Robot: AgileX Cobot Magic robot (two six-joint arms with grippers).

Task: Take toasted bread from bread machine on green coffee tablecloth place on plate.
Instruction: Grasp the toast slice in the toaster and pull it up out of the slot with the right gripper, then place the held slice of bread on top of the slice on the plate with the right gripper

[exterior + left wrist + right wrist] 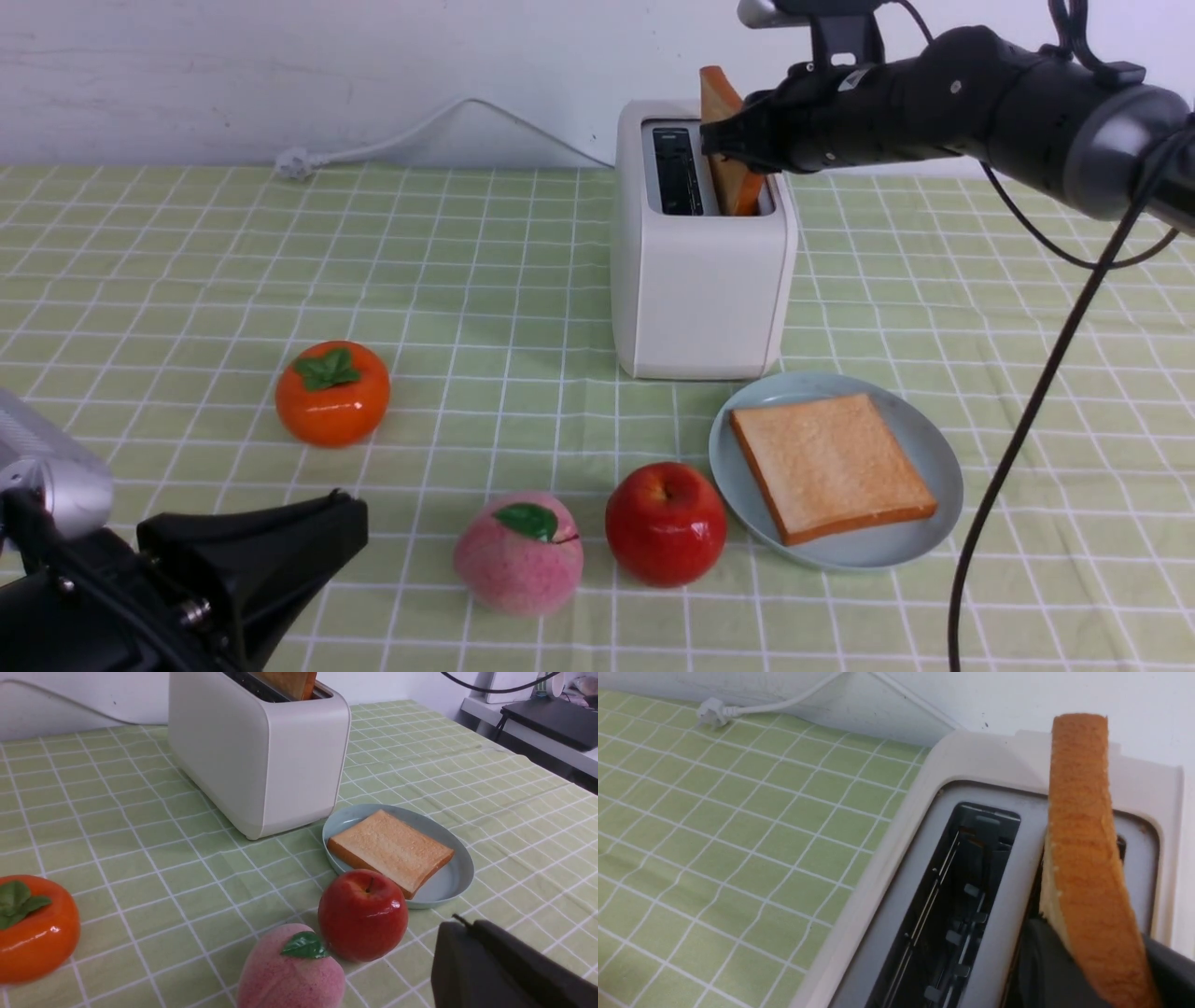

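The white bread machine (700, 289) stands on the green coffee tablecloth (187, 261). One slice of toasted bread (721, 103) sticks up, tilted, out of its right-hand slot, and the left-hand slot is empty. My right gripper (733, 149) reaches in from the right, its black fingers pressed on both faces of that slice (1083, 835). A second slice (831, 464) lies flat on the pale blue-green plate (934, 457) in front of the machine. My left gripper (345, 523) is held well above the table at the near left, shut and empty, its fingertips (460, 921) near the plate (448, 882).
An orange persimmon (332, 393), a pink peach (519, 553) and a red apple (666, 523) sit on the cloth; the apple is right beside the plate. The machine's white cord and plug (294, 165) lie along the back wall.
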